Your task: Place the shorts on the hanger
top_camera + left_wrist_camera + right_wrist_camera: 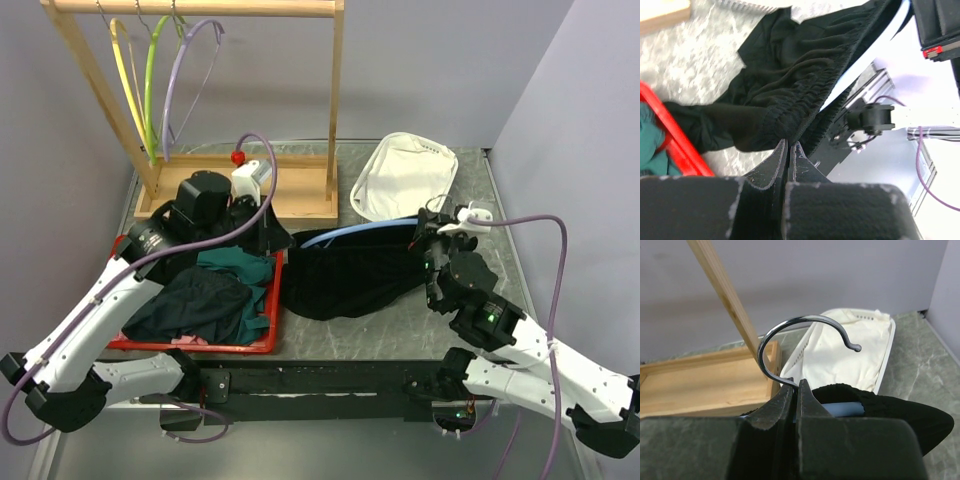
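**Top external: threading step in hand, looks partway done**

Left gripper pinched on waistband of limp black fabric shorts, frame centre. Thin light blue plastic hanger arches along their upper edge, right end under fabric. Right gripper clamps base of metal hook. Next: draw waistband further along hanger.

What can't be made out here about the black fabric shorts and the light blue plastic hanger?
Top external: the black fabric shorts cover most of the light blue plastic hanger; how far it sits inside is hidden.
Right wrist: the right gripper covers where the metal hook joins the hanger.
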`<state>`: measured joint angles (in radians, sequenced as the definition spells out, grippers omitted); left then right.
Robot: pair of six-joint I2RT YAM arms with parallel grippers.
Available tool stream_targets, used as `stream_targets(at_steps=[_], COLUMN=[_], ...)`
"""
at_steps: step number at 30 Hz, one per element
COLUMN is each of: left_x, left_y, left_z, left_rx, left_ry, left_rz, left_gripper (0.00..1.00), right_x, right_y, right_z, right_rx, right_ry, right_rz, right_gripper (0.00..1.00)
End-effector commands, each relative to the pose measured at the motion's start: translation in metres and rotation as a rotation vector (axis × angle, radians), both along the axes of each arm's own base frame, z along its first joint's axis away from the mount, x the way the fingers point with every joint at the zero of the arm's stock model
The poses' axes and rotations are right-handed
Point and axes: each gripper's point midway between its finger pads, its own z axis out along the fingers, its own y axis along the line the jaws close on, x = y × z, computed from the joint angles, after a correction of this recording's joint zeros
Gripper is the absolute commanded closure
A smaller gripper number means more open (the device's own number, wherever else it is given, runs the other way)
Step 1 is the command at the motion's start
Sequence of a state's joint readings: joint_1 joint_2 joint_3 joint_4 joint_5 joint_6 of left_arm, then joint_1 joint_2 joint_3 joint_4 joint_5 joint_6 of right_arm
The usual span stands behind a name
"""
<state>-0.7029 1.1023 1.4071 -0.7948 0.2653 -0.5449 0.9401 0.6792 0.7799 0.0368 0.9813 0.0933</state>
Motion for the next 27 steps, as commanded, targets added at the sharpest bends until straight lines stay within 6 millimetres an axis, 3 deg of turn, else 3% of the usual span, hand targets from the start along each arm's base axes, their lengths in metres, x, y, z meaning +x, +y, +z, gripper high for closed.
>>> stream_targets(at_steps=[1,11,16,23,27], left_x=[-0.004,0.001,0.005,0.001,0.003], left_y=[-0.003,-0.033,-0.048,-0.077,-0.08], left_z=[0.048,0.06,0.072,0.085,0.096], left_rx=[-0.076,-0.133,-0.165,-0.214,-0.236], left_ry=[-0.102,-0.081,-0.09,-0.095,-0.111], left_rz=[-0.06,-0.146,-0.172,-0.224,-0.208], left_gripper=[0.99,0.99,0.99,0.99,0.96], right_x=[-0.003,-0.003,-0.009,-0.005,-0.004], right_y=[-0.019,0.015,0.036,0.059,0.072], right_z=[0.042,0.062,0.081,0.085,0.086], right_rx=[-0.067,-0.122,-0.168,-0.177,-0.179], right_ry=[-0.05,-0.055,-0.067,-0.051,-0.028], right_rz=[-0.068,0.054,0.119,0.168,0.211], right_gripper=[1.0,1.0,1.0,1.0,1.0])
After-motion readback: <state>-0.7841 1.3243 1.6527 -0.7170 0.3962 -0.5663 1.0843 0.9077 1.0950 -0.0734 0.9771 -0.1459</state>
